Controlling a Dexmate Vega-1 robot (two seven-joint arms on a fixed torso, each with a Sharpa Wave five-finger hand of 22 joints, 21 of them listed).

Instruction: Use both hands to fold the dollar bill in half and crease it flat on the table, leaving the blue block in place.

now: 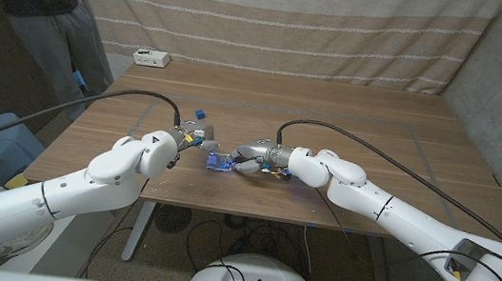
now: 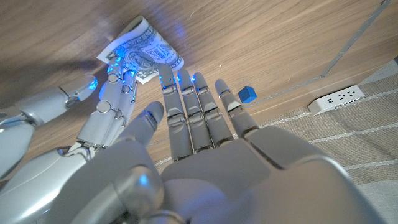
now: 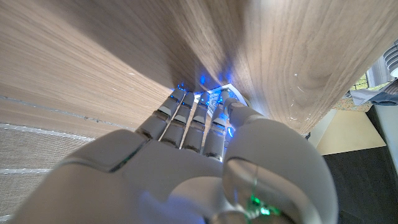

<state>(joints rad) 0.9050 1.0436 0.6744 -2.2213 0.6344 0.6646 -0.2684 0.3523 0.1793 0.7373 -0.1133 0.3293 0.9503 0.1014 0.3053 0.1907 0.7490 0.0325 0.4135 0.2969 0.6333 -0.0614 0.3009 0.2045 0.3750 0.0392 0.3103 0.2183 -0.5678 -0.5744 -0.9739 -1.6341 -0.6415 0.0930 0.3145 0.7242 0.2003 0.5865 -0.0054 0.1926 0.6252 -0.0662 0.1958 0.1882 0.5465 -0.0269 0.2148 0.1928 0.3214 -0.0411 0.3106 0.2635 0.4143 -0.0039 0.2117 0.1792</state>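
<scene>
Blue-lit fingers of my right hand (image 1: 251,153) press down on the dollar bill (image 1: 220,163) near the table's (image 1: 376,137) front edge. My left hand (image 1: 192,139) hovers beside it, fingers straight and apart, empty. The blue block (image 1: 200,112) sits just beyond.

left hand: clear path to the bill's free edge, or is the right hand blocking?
Probably yes. The left hand is beside the dollar bill; the right hand covers one part, but an edge shows bare.
</scene>
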